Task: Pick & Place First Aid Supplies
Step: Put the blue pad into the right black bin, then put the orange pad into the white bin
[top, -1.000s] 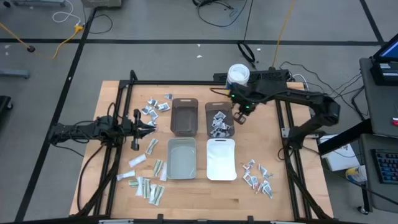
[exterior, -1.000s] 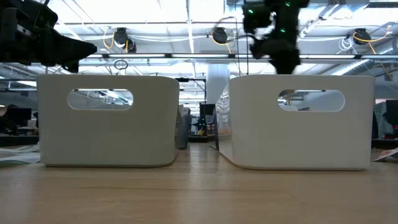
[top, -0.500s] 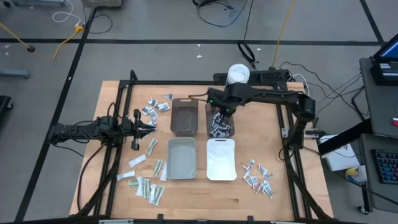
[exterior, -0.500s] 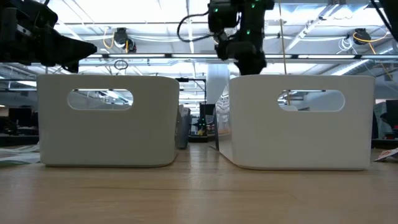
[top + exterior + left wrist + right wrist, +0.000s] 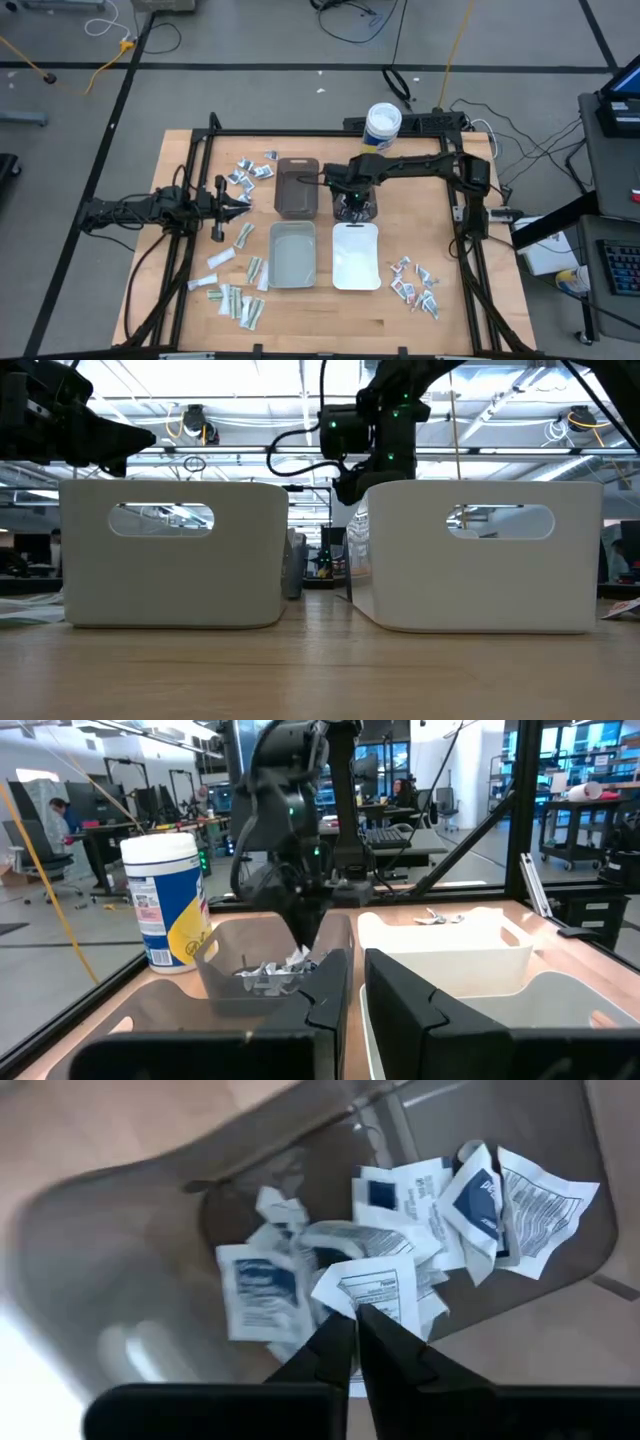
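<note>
The wooden bench (image 5: pixel 330 310) stands on a grey floor strewn with cables, with a workshop of desks and ceiling lights beyond it. At its left, the left pincer (image 5: pixel 238 200) waits above the wood with its tips drawn together and nothing between them. Loose first aid packets (image 5: pixel 250 171) lie just behind it, and more, with longer pale strips (image 5: pixel 235 300), lie nearer the front left corner. In the middle stand four bins: an empty brown bin (image 5: pixel 296 187), a grey bin (image 5: pixel 292 255) and a white bin (image 5: pixel 355 257) in front. The right pincer (image 5: pixel 355 1342) hangs over the second brown bin (image 5: pixel 120 1270), its tips barely parted, at the edge of a white packet (image 5: pixel 375 1288) on the pile inside; whether it grips the packet cannot be told. A white tub (image 5: pixel 383 126) stands behind, and another scatter of packets (image 5: pixel 415 283) lies at the front right.
</note>
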Controlling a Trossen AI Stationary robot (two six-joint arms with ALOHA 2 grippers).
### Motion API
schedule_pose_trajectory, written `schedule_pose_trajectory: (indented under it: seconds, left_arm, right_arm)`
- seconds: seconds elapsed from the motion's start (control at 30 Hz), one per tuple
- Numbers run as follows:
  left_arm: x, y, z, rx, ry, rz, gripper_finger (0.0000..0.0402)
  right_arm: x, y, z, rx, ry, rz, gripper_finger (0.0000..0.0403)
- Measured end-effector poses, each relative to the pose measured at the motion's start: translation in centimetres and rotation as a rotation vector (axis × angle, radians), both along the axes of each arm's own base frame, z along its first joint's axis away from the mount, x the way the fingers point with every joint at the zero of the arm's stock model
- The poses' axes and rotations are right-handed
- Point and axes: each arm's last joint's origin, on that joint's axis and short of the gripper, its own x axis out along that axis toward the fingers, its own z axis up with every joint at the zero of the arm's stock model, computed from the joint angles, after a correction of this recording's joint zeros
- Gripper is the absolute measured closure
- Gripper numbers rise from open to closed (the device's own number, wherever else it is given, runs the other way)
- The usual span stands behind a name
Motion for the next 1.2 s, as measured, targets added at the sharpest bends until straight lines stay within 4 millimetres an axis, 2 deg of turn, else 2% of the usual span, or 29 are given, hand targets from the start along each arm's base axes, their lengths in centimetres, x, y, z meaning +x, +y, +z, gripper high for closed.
schedule_pose_trajectory:
  seconds: [0.1,0.3,0.43,0.6,0.87,1.07,1.2]
  left_arm:
    - [0.0,0.0,0.0,0.000,0.000,0.000,0.0355]
    - [0.0,0.0,0.0,0.000,0.000,0.000,0.0355]
    - [0.0,0.0,0.0,0.000,0.000,0.000,0.0355]
    - [0.0,0.0,0.0,0.000,0.000,0.000,0.0355]
    - [0.0,0.0,0.0,0.000,0.000,0.000,0.0355]
    - [0.0,0.0,0.0,0.000,0.000,0.000,0.0355]
    - [0.0,0.0,0.0,0.000,0.000,0.000,0.0355]
  right_arm:
    - [0.0,0.0,0.1,-0.002,-0.010,0.000,0.0340]
    - [0.1,0.0,0.1,-0.004,-0.018,0.018,0.0242]
    - [0.2,-0.1,0.1,-0.006,-0.024,0.011,0.0203]
    - [-0.2,-0.9,1.4,-0.021,-0.052,-0.116,0.0194]
    - [-1.4,-1.6,4.9,0.005,-0.127,-0.437,0.0210]
    - [-2.5,-1.5,6.0,0.031,-0.107,-0.631,0.0219]
    - [-2.8,-1.4,6.0,0.032,-0.079,-0.663,0.0220]
